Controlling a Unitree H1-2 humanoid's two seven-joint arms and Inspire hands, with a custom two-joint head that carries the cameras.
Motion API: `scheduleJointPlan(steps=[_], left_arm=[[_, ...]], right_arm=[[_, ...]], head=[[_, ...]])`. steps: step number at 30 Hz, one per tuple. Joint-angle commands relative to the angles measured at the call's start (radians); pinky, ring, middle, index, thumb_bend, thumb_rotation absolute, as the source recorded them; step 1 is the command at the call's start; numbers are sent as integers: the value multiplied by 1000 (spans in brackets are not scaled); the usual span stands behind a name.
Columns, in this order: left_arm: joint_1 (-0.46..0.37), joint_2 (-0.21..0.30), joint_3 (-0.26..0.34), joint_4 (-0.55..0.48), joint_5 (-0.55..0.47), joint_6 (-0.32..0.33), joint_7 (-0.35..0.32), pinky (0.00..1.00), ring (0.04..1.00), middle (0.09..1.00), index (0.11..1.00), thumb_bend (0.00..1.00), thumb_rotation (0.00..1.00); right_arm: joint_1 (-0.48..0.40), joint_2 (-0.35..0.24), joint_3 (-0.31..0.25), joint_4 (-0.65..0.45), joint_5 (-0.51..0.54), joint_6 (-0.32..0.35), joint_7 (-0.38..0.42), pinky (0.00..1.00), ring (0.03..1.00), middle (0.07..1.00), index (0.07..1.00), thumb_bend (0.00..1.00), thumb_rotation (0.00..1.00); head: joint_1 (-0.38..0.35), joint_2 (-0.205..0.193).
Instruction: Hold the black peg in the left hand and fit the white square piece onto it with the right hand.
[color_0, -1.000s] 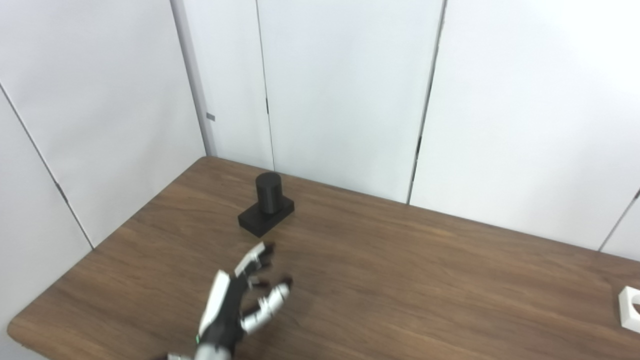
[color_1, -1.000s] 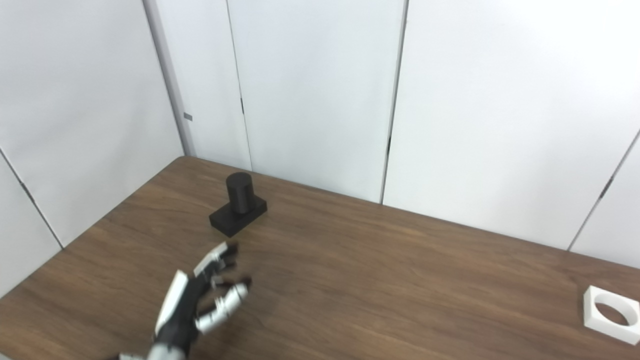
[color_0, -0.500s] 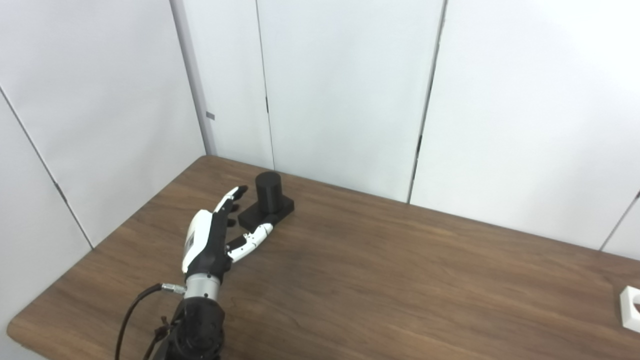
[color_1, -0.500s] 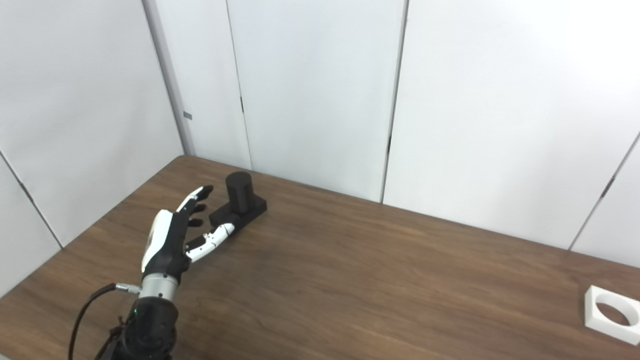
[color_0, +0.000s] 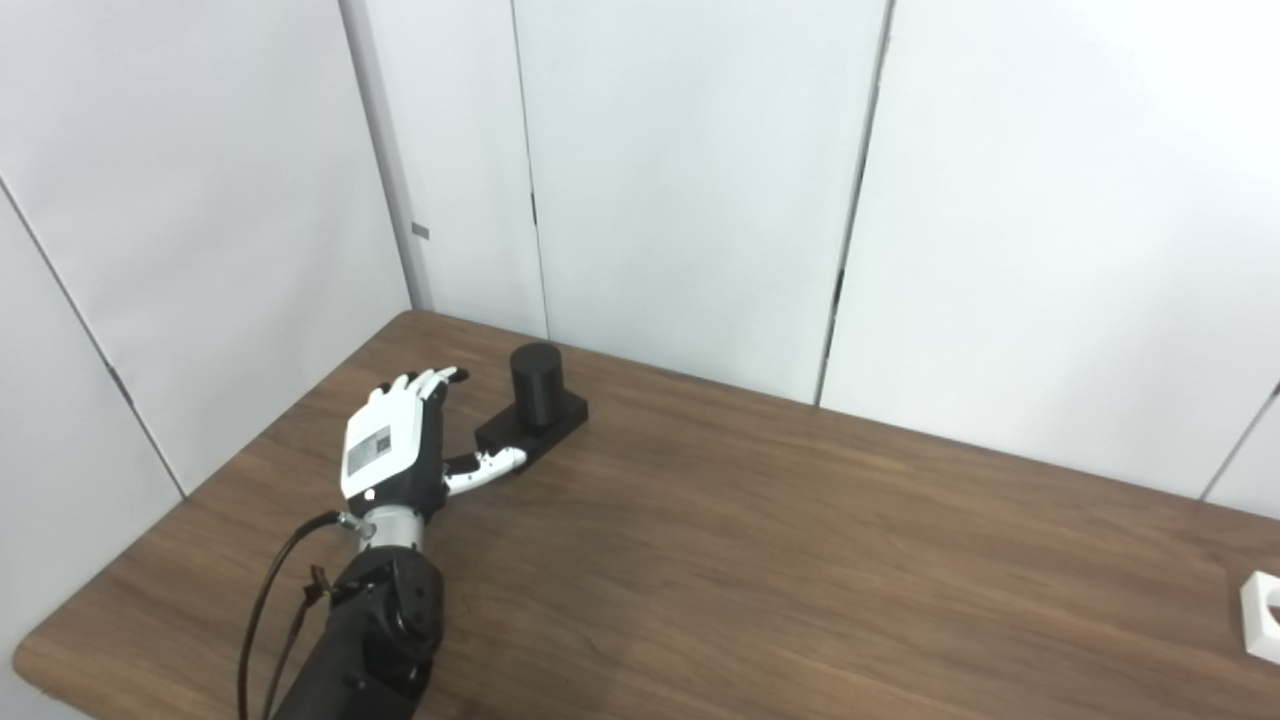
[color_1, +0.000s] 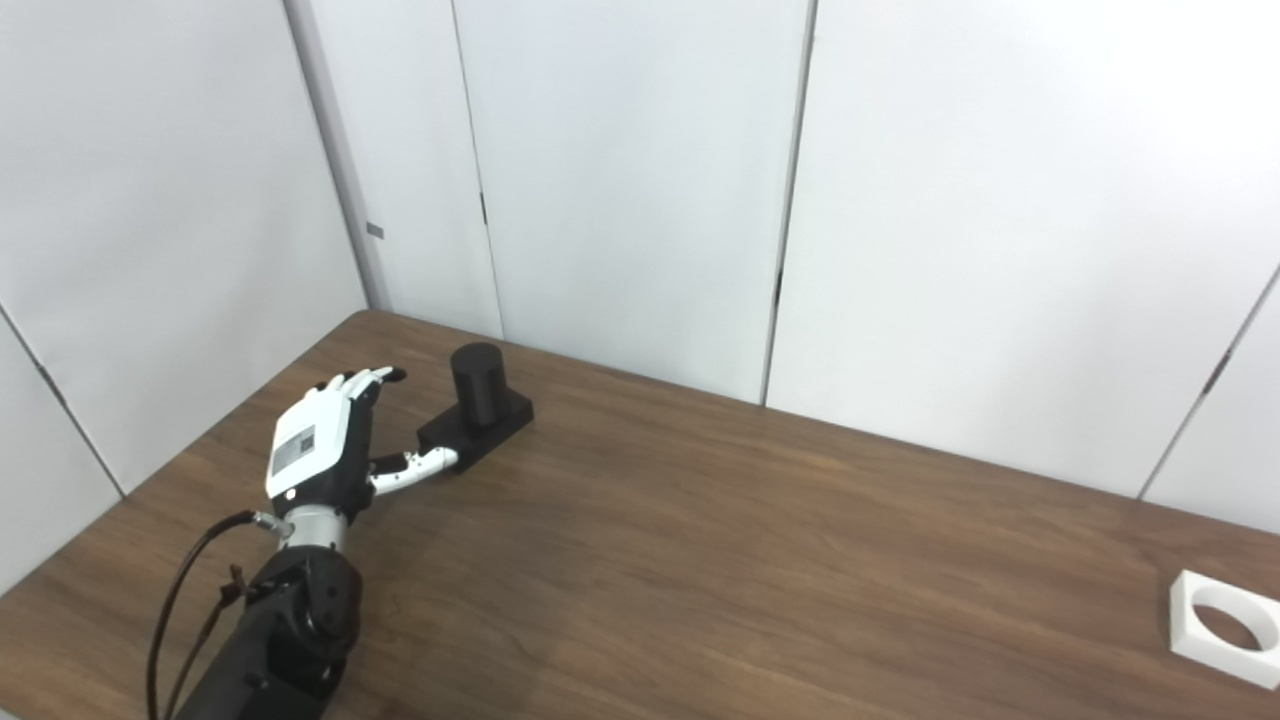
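Observation:
The black peg (color_0: 537, 372), a short cylinder on a flat oblong base (color_0: 560, 420), stands near the table's far left corner. My left hand (color_0: 392, 450) hovers just left of it, back of the hand up, fingers spread and open, holding nothing. Its thumb (color_0: 487, 466) reaches toward the near corner of the base; contact cannot be told. The white square piece (color_1: 1224, 627) with a round hole lies flat at the table's right edge, far from the peg. My right hand is out of view.
The brown wooden table (color_0: 760, 560) is bordered by white wall panels (color_0: 680, 180) close behind the peg and along the left. A black cable (color_0: 265, 610) loops beside my left forearm. The table's left edge runs near my arm.
My left hand moved forward and left to the peg's side over the last second. It then turned so the back of the hand faces up, thumb by the base. The peg and white piece stayed put.

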Motion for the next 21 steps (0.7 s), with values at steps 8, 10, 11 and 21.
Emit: scheduleJointPlan(steps=[8, 10, 11, 21], left_arm=[[-121, 84, -45, 108, 64, 68, -54, 996, 974, 940, 851, 1000, 684], [-132, 84, -47, 128, 57, 67, -49, 986, 967, 935, 845, 1000, 672], [-140, 85, -49, 141, 53, 66, -49, 982, 965, 934, 844, 1000, 668], [-194, 81, -73, 237, -12, 43, -55, 985, 956, 920, 826, 1000, 673]], right_arm=[[10, 2, 8, -8, -23, 4, -6, 960, 933, 896, 916, 506, 1000], [11, 4, 8, -10, -26, 8, -8, 952, 931, 895, 916, 510, 1000], [11, 5, 9, -10, -23, 5, -7, 935, 927, 894, 915, 511, 1000], [16, 7, 14, -14, -29, -3, -9, 933, 918, 887, 908, 495, 1000]], head=[[-7, 0], [-8, 1], [-9, 1], [-22, 5]])
